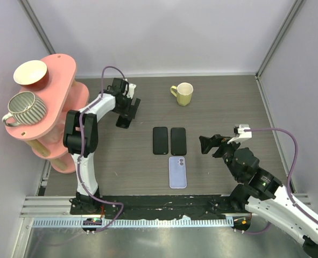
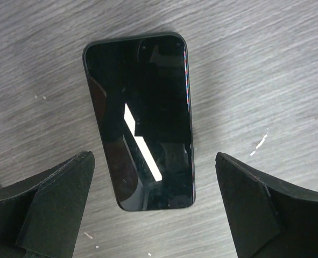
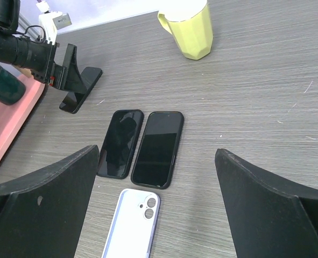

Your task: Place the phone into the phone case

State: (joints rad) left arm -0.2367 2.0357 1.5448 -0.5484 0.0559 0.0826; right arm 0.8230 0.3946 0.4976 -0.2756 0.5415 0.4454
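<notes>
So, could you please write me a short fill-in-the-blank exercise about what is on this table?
1. The striped ceramic mug sits on the ___ rounded shelf.
2. Just beyond the pale lilac phone-shaped piece, ___ flat black slabs lie side by side.
3. The left tool hangs with its jaws ___ over a glossy black phone.
Missing words: pink; two; open.

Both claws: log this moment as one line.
left claw: open, over black phone | right claw: open, empty | black phone: flat on table
</notes>
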